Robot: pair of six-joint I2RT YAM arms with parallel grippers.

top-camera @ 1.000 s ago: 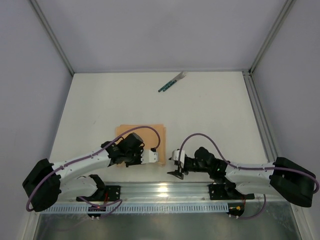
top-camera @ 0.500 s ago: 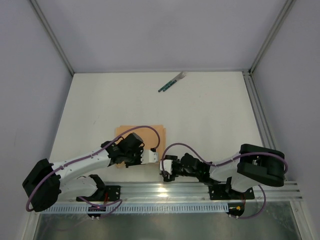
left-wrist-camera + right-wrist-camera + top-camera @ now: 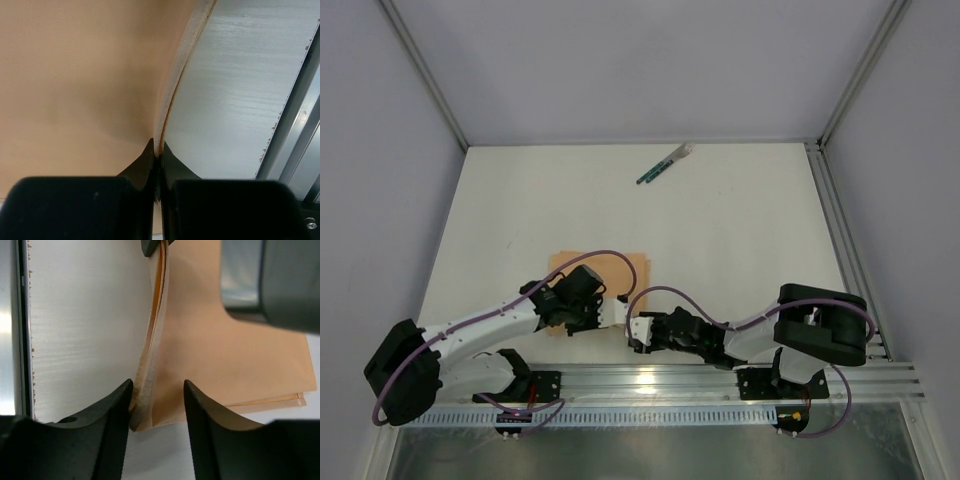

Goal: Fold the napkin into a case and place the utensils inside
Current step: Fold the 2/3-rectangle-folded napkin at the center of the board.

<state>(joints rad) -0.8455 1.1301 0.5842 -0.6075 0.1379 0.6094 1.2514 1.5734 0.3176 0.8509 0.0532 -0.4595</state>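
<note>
While L fingers clamp napkin edge shut, R fingers sit part-open around its corner.

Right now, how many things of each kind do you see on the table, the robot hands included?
Napkin: 1
Utensil bundle: 1, pieces too small to count
Robot hands: 2, left hand and right hand
Total: 4

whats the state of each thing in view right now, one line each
napkin, folded in layers, near edge lifted
utensils, lying together, far from the napkin, not inside it
left gripper, shut on the napkin's lifted edge
right gripper, open, straddling the napkin's edge near its corner
</note>
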